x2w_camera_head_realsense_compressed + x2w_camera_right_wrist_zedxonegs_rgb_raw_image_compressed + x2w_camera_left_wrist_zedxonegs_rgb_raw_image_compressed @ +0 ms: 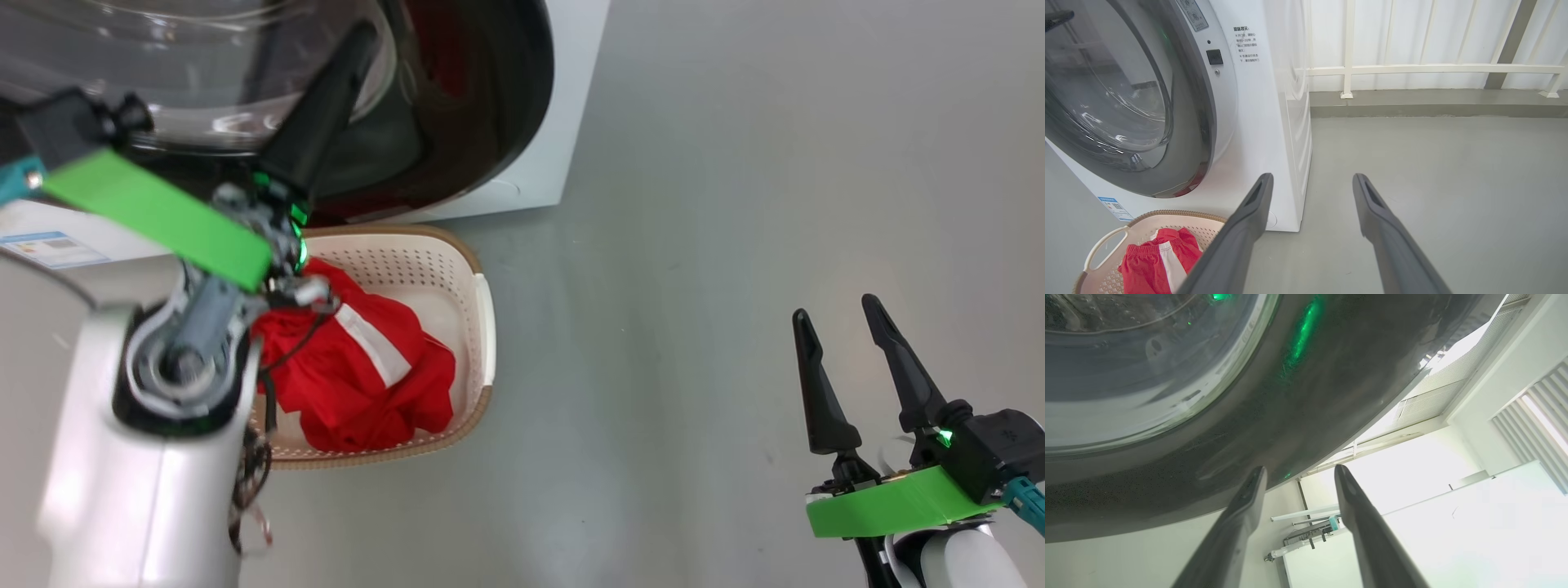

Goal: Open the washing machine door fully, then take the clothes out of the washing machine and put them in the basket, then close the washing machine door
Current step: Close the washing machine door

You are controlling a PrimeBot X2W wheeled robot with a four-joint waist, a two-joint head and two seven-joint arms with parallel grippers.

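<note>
At the lower right of the head view, my right gripper (pixel 834 307) hangs over the grey floor (pixel 718 245), jaws wide and empty. Beyond it, the cream basket (pixel 483 327) holds the red clothes (pixel 359 376), just beside the washing machine (pixel 1261 122). Farther on, my left gripper (pixel 1300 469) has its fingers parted on nothing, tips near the glossy black rim of the washing machine door (pixel 1310 396). The door lies almost against the front; I cannot tell whether it is latched. Step in hand, I judge: closing the door. The next move calls for a firm, square push on the rim.
</note>
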